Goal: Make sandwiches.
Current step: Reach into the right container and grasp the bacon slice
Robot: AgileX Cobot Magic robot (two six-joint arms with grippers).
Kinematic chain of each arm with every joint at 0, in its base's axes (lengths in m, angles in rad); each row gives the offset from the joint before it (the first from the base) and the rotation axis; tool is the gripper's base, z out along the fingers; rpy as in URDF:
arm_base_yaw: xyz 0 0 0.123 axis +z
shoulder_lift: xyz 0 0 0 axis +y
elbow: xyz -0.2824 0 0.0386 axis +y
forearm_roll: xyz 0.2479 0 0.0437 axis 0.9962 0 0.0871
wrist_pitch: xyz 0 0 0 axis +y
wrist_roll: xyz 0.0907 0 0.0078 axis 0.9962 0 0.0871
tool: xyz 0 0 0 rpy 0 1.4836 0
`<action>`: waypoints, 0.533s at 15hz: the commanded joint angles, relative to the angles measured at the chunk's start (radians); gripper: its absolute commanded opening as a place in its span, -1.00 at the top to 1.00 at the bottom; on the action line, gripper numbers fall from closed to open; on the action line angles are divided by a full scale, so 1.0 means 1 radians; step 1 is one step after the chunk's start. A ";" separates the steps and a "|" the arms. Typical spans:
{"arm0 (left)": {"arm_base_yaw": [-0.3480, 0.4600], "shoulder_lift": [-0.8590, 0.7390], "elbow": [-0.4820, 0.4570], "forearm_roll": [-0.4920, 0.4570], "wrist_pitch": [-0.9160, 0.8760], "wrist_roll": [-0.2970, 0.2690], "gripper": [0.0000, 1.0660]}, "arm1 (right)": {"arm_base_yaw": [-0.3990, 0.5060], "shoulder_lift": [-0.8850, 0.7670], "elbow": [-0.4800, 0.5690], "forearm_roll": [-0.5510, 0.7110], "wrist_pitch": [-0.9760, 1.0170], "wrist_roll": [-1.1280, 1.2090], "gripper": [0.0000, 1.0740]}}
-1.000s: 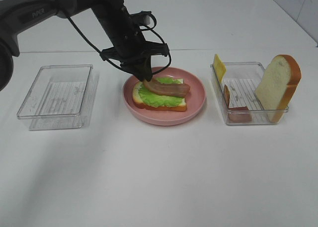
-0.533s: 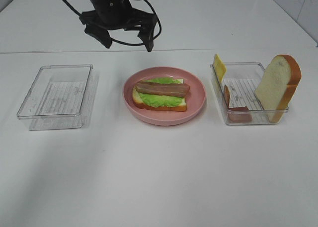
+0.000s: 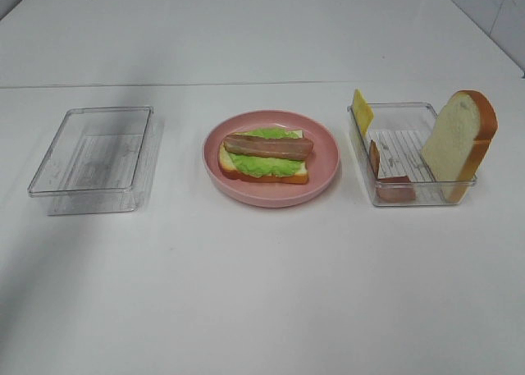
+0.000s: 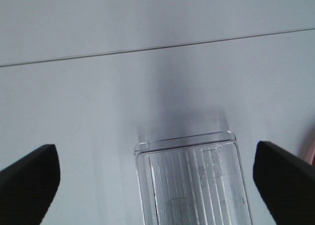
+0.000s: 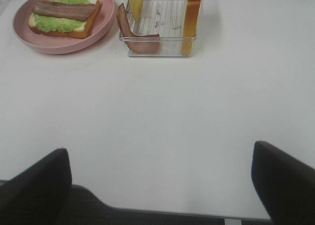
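Half-built sandwich (image 3: 264, 155) sits on the pink plate (image 3: 326, 171), mid-table btw the two trays: bottom bread (image 3: 244, 174), lettuce (image 3: 271, 166) over it, one bacon strip (image 3: 269, 146) laid lengthwise on top. Remaining parts are in the right tray (image 3: 410, 106), toward the table's right edge: cheese slice (image 3: 362, 111) standing in its far-left corner, spare bacon (image 3: 394, 189) slumped into the near-left corner, second bread slice (image 3: 459, 141) leaning upright at the right wall.

Handling, as a guess: toy food, so prob light. Bread looks thick w/ some give; pinch it across the faces near the top crust, which stands above the tray rim. Cheese is thin, likely bendy; easiest taken by its upper edge. Spare bacon looks rubbery and floppy, so grip mid-length. The stack is loose; a nudge could slide the strip off the ruffled lettuce.

Left gripper (image 4: 155, 151): jaws spread wide, nothing btw them, hanging above the left tray (image 3: 47, 168). Right gripper (image 5: 160, 151): jaws spread wide too, empty, over the table's near edge, well apart from the plate.

Table (image 3: 262, 293) is smooth, white, glossy; the trays could prob skid if bumped. Lots of bare surface along the near edge
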 commanded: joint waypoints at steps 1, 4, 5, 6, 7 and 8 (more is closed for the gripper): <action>0.042 -0.058 0.077 -0.079 0.100 0.012 -0.88 | -0.002 -0.026 0.004 0.001 -0.008 -0.001 -0.80; 0.037 -0.300 0.434 -0.072 0.094 0.068 -0.88 | -0.002 -0.026 0.004 0.001 -0.008 -0.001 -0.80; 0.032 -0.346 0.501 -0.070 0.083 0.073 -0.88 | -0.002 -0.026 0.004 0.001 -0.008 -0.001 -0.80; 0.024 -0.437 0.625 -0.069 0.045 0.074 -0.88 | -0.002 -0.026 0.004 0.001 -0.008 -0.001 -0.80; 0.014 -0.550 0.766 -0.069 0.003 0.073 -0.88 | -0.002 -0.026 0.004 0.001 -0.008 -0.001 -0.80; 0.008 -0.723 0.962 -0.072 -0.065 0.065 -0.88 | -0.002 -0.026 0.004 0.001 -0.008 -0.001 -0.80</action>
